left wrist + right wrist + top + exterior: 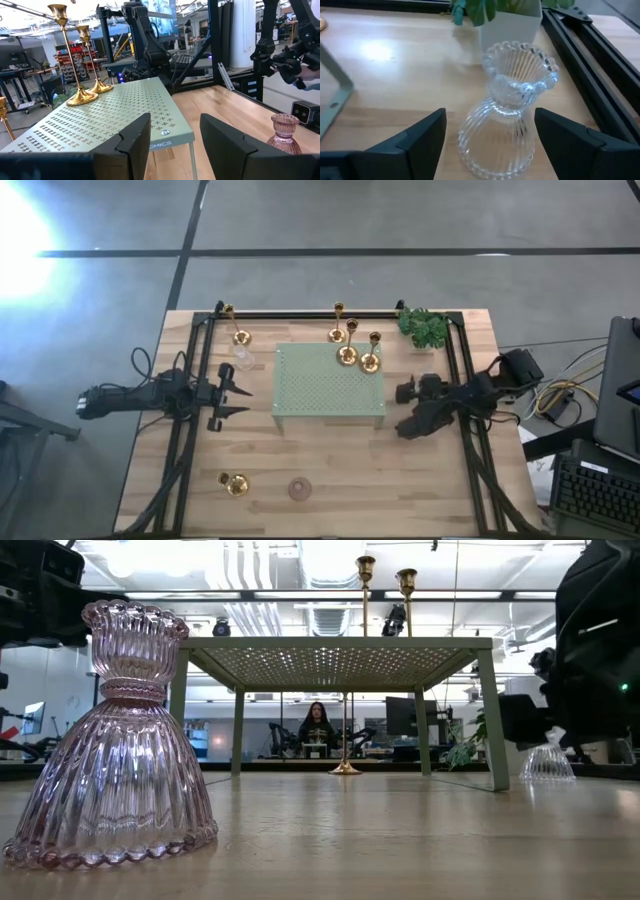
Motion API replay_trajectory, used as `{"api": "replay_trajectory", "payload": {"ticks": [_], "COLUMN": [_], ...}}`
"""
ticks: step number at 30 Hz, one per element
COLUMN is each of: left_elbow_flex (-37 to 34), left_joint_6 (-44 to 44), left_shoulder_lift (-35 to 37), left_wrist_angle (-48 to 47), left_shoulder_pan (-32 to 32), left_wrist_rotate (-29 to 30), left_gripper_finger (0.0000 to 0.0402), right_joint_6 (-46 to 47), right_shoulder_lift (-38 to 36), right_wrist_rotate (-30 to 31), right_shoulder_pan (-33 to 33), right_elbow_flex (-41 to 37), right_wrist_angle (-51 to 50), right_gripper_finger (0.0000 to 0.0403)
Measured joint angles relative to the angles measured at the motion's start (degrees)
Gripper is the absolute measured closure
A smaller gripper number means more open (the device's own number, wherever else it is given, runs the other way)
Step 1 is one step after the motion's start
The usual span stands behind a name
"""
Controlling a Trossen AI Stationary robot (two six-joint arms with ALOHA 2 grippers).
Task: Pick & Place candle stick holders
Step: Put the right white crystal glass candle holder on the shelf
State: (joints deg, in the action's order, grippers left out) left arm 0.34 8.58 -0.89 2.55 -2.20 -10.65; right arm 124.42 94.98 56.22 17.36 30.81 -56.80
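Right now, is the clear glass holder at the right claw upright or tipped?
Upright. The clear glass holder stands on its wide base, cup upward, between the right claw's open fingers, untouched.

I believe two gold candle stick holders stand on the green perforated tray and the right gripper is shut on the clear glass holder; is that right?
Not quite: the right gripper is open, its fingers apart on either side of the clear glass holder, as the right wrist view shows. Two gold candle stick holders do stand on the green perforated tray.

Two brass holders (358,358) on tray (330,395); sprig (424,326) behind.
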Motion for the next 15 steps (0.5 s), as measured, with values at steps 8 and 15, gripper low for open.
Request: {"api": "replay_trajectory", "payload": {"ticks": [8,15], "left_elbow_flex": [0.0,0.0], "left_joint_6": [0.0,0.0], "left_shoulder_lift": [0.0,0.0], "left_wrist_angle": [0.0,0.0], "left_shoulder_pan": [0.0,0.0], "left_wrist_rotate": [0.0,0.0], "left_gripper_finger": [0.0225,0.0225], "right_joint_6": [0.1,0.0], "right_shoulder_lift": [0.0,0.0], "right_wrist_rotate": [4.4,5.4], "right_shoulder_pan": [-2.8,-4.1], "right_elbow_flex": [-2.7,-3.5], "right_wrist_angle": [3.9,4.6], "right_gripper_finger": [0.0145,0.0192]}}
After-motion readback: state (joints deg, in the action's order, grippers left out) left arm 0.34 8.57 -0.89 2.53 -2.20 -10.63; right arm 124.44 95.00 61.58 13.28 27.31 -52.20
